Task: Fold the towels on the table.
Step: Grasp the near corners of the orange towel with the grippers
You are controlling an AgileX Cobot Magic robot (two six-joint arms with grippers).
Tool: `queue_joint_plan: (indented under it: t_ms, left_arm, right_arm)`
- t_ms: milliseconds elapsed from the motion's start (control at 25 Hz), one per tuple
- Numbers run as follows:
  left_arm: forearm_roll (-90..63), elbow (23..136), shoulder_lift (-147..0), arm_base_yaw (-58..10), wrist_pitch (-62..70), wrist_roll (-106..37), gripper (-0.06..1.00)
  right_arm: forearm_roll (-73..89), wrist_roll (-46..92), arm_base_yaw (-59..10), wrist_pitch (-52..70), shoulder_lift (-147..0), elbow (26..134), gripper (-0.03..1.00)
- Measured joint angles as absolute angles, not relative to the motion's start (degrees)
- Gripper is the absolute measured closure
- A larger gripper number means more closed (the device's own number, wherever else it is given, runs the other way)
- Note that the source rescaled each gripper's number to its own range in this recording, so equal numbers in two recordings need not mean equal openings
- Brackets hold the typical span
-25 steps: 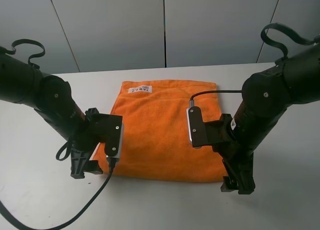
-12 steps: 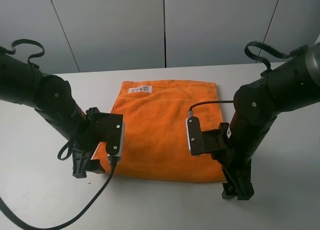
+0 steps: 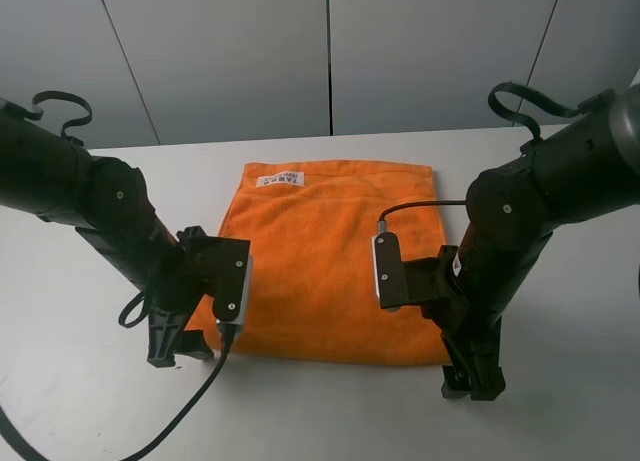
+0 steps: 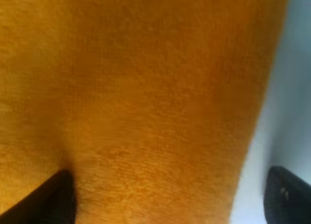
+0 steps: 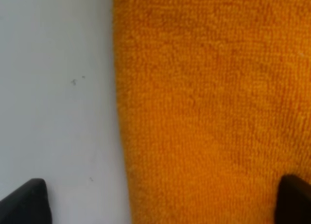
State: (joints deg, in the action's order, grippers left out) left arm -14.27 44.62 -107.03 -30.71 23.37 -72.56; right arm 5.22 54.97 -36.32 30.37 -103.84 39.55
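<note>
Exterior high view: the orange towel (image 3: 320,251) lies flat on the white table (image 3: 511,144), its white label (image 3: 280,180) at the far edge. My left gripper (image 3: 178,349) and right gripper (image 3: 470,381) sit low at its near corners. Both have their jaws apart, one fingertip over cloth and one over table.

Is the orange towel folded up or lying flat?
Lying flat. The orange towel is spread smooth on the white table, its label showing by the far edge, no fold seen.
</note>
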Motion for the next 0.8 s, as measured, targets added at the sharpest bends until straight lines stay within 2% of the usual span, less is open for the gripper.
queue_joint_plan:
  t_ms: [320,800]
  left_arm:
    - [-15.1,39.9,-105.4,-30.8,16.8,-73.0,-0.05]
    - [-11.3,39.8,-105.3,-30.8,15.4,-72.3,-0.05]
  right_arm:
    - [6.6,54.9,-36.3,30.2,-103.9,39.6,-0.03]
    - [7.0,56.5,-36.3,31.0,-103.9,39.8,-0.03]
